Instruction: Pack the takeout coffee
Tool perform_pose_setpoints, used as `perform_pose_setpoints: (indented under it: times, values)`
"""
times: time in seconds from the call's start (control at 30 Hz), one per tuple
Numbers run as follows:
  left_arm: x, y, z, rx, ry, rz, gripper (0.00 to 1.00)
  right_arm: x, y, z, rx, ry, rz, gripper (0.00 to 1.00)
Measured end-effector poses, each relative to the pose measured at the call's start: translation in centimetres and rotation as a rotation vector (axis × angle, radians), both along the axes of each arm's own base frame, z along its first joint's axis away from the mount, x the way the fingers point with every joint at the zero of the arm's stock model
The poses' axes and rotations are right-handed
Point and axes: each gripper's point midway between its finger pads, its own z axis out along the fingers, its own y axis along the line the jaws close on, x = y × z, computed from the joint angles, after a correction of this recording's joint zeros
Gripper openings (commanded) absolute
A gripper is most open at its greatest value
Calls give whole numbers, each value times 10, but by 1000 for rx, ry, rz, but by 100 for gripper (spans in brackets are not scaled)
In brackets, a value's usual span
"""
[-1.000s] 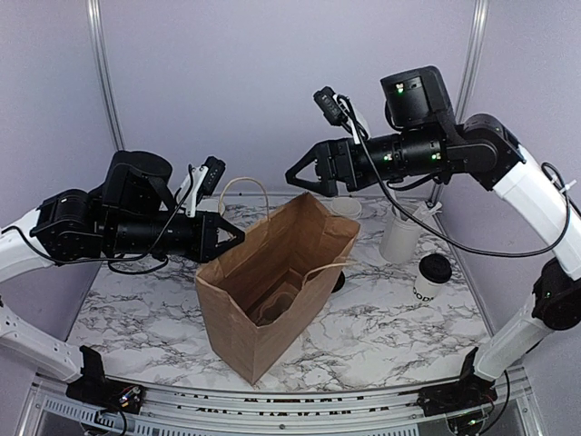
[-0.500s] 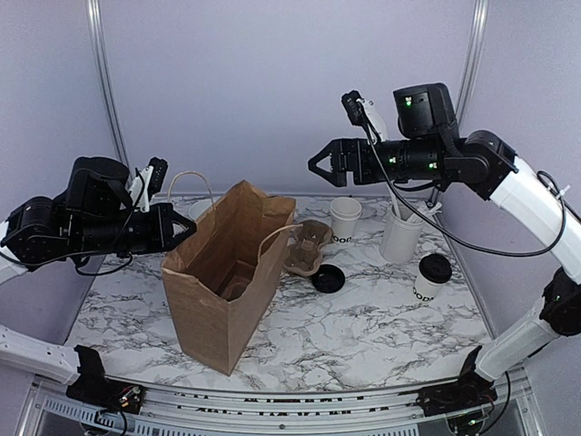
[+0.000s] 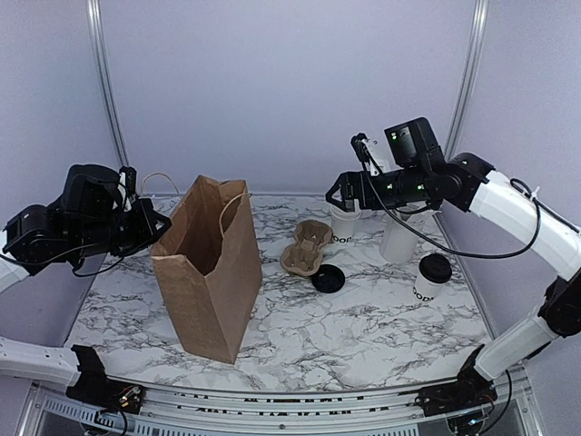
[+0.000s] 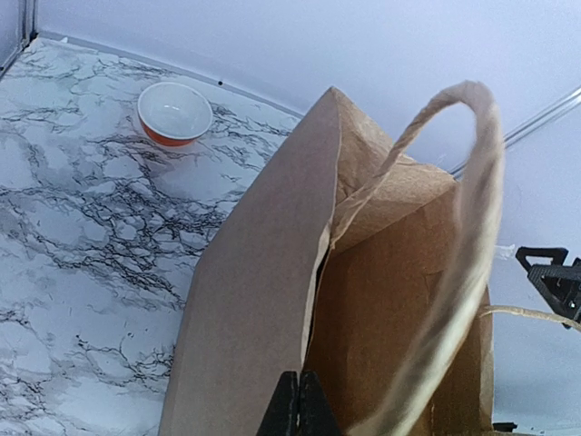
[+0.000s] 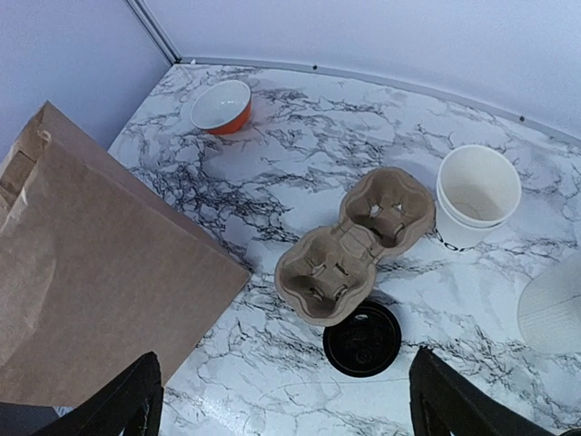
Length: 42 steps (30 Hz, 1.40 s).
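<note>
The takeout coffee (image 3: 432, 275), a small white cup with a black lid, stands at the right of the table, out of both wrist views. A brown paper bag (image 3: 211, 272) stands upright and open at the left. My left gripper (image 3: 157, 229) is shut on the bag's rim, and the wrist view shows its jaws (image 4: 298, 407) pinching the edge of the bag (image 4: 245, 300). My right gripper (image 3: 339, 193) is open and empty, above an open white cup (image 3: 345, 222). In its wrist view the right gripper (image 5: 286, 409) is wide apart above the table.
A cardboard cup carrier (image 3: 306, 247) (image 5: 354, 245) lies mid-table with a loose black lid (image 3: 328, 279) (image 5: 363, 338) in front of it. The open cup (image 5: 477, 195) stands behind the carrier. A cup of white utensils (image 3: 400, 238) stands at right. A small bowl (image 4: 174, 112) (image 5: 222, 106) sits at back left.
My left gripper has pulled the bag leftward and it now stands more upright. My right gripper has moved right and down, away from the bag. The carrier and loose lid are uncovered.
</note>
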Motion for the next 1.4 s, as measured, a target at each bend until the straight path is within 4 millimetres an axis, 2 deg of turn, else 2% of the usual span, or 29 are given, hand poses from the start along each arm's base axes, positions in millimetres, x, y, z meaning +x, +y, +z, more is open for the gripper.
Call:
perform_pose_setpoints:
  times: [0.23,0.43,0.5,0.6,0.8,1.1,1.3,1.4]
  values:
    - [10,5,-9,-94,2,75,1,-1,-10,-37,-68,53,-38,92]
    - [14,-8,-4,-141,-4,43,17,-3,-18,-51,-93,75,-68,93]
    - [14,-11,-3,-148,-4,26,23,-4,-23,-53,-98,76,-90,96]
    - [13,-13,-2,-145,-10,7,34,-6,-34,-53,-107,74,-137,100]
    - [9,-15,2,-123,-27,-33,59,-11,-54,-51,-129,62,-210,100]
    - [3,-11,21,-76,-95,-90,98,-15,-82,-66,-234,76,-291,100]
    - [-1,-9,38,-60,-137,-117,99,-19,-99,-82,-295,104,-329,100]
    - [-2,-7,46,-48,-164,-129,99,-20,-121,-84,-297,117,-377,100]
